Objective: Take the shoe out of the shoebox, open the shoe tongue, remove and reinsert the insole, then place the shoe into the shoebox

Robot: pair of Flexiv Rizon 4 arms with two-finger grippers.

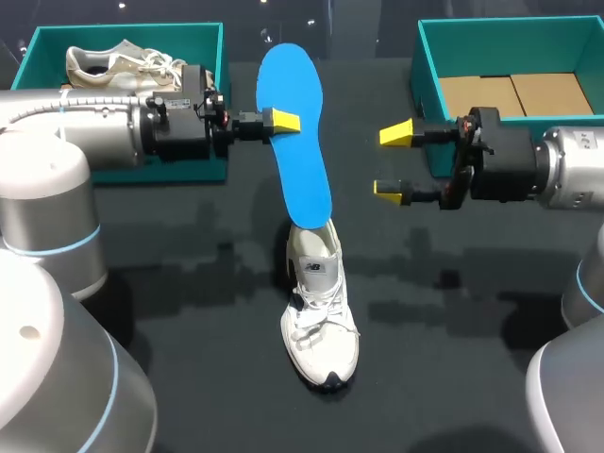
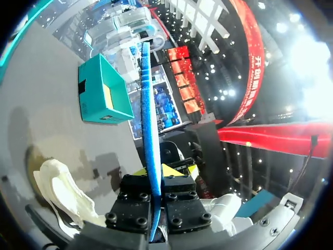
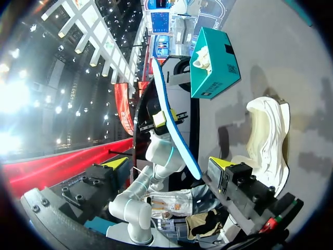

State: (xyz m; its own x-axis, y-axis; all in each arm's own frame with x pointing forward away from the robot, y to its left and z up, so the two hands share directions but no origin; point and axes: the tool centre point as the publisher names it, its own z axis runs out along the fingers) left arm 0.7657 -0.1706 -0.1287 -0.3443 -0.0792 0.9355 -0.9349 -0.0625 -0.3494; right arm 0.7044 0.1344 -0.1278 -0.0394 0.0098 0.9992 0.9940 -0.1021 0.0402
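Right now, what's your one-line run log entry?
left jaws: shut on flat blue foam insole | right jaws: open | white lace-up sneaker: upright on table

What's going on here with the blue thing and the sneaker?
The left gripper is shut on a blue insole, held up well above the white sneaker standing on the table. The right gripper is open and empty, just in front of the right teal shoebox, which holds only cardboard. A second sneaker lies in the left shoebox. Whether the insole is coming out or going back in cannot be told.
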